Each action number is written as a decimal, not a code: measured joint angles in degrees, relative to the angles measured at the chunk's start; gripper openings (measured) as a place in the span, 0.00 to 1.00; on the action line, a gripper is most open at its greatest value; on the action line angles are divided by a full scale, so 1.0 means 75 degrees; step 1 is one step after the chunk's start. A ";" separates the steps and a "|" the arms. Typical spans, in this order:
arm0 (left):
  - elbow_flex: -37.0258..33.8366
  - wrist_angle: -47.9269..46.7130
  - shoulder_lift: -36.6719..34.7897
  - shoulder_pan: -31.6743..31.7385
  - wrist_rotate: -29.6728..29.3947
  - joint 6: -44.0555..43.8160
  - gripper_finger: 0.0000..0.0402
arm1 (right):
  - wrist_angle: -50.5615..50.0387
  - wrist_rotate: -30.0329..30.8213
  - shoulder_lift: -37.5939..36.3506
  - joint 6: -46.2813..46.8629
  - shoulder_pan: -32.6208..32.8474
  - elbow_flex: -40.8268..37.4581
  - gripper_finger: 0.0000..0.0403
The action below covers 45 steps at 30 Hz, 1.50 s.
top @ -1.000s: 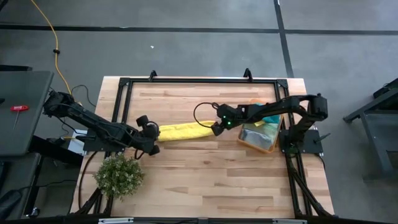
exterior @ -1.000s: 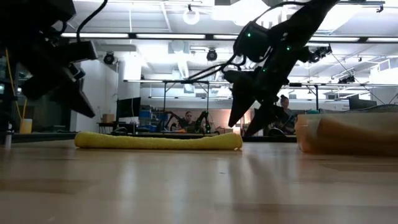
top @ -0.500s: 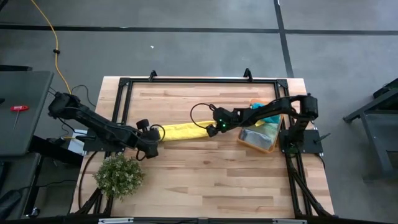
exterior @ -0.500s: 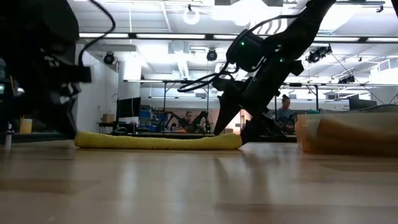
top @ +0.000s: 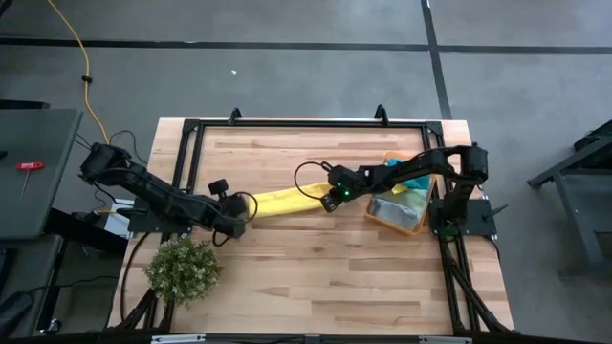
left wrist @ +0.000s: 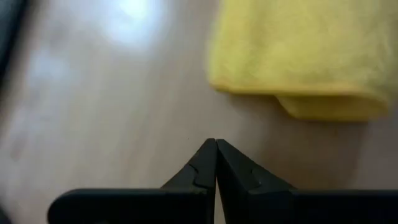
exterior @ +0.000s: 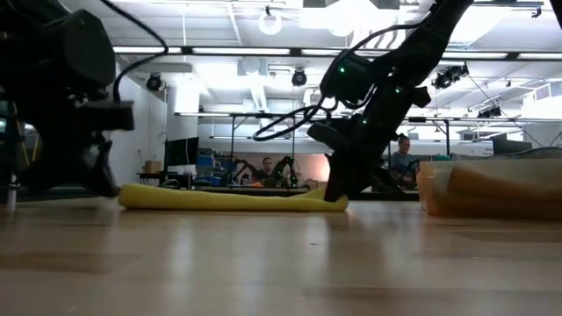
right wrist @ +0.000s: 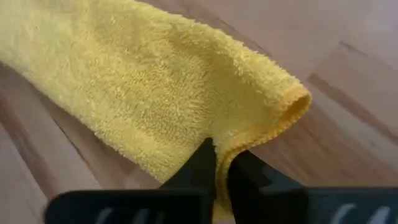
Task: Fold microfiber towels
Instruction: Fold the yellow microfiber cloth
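A yellow microfiber towel (top: pixel 285 200) lies on the wooden table as a long folded strip running left to right; it also shows low and flat in the low view (exterior: pixel 228 198). My right gripper (top: pixel 331 199) is down at the strip's right end and shut on it. My left gripper (top: pixel 238 214) is shut, low over the wood just short of the strip's left end (left wrist: pixel 298 59). Its tips (left wrist: pixel 216 144) are apart from the cloth. My right gripper pinches the towel's hemmed edge (right wrist: pixel 249 144) at the strip's right end between its two fingers. I cannot tell whether it has one layer or several. The fingers slant down from the table's right side. The towel lies slack on the table.
An orange translucent bin (top: pixel 400 210) holding teal cloth stands on the table's right, behind my right arm. A bushy green plant (top: pixel 182 269) sits at the near left corner. A black frame (top: pixel 306 124) borders the table. People show far off in the low view.
My right gripper has come down onto the towel's right end and shut on its edge. My left gripper, shut throughout, has sunk toward the table beside the towel's left end.
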 joint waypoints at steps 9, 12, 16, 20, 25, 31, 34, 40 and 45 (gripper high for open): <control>0.0015 0.0325 -0.0479 -0.0013 -0.0355 0.0025 0.00 | -0.1661 0.0982 -0.0938 -0.0787 -0.0199 -0.0036 0.01; 0.0017 0.0992 -0.0471 -0.0013 -0.0065 0.0554 0.00 | -0.2165 0.1093 -0.1274 -0.0747 -0.0194 -0.0030 0.01; 0.0017 0.2292 -0.0391 -0.0013 0.0034 0.1346 0.00 | -0.2250 0.1181 -0.1566 -0.0735 -0.0193 -0.0027 0.01; 0.0026 0.2985 -0.0220 0.0048 0.0133 0.1490 0.00 | -0.2280 0.1167 -0.1642 -0.0705 -0.0146 0.0036 0.00; 0.0023 0.2542 0.0177 0.0351 0.0336 0.1044 0.00 | -0.2403 0.1174 -0.1643 -0.0542 -0.0051 0.0222 0.00; 0.0034 0.3191 0.1248 0.0641 0.0374 0.1186 0.00 | -0.2422 0.1182 -0.1638 -0.0162 -0.0033 0.0357 0.00; 0.0052 0.3852 0.1698 0.0651 0.0142 0.1538 0.00 | -0.2320 0.1189 -0.1638 -0.0149 0.0002 0.0357 0.00; 0.0032 0.4525 0.1896 0.0679 -0.0055 0.1791 0.00 | -0.1826 0.0904 -0.1635 0.0032 0.0142 0.0357 0.00; 0.0032 0.4610 0.1862 0.0719 0.0256 0.2030 0.00 | -0.1443 0.0724 -0.1632 0.0345 0.0382 0.0357 0.00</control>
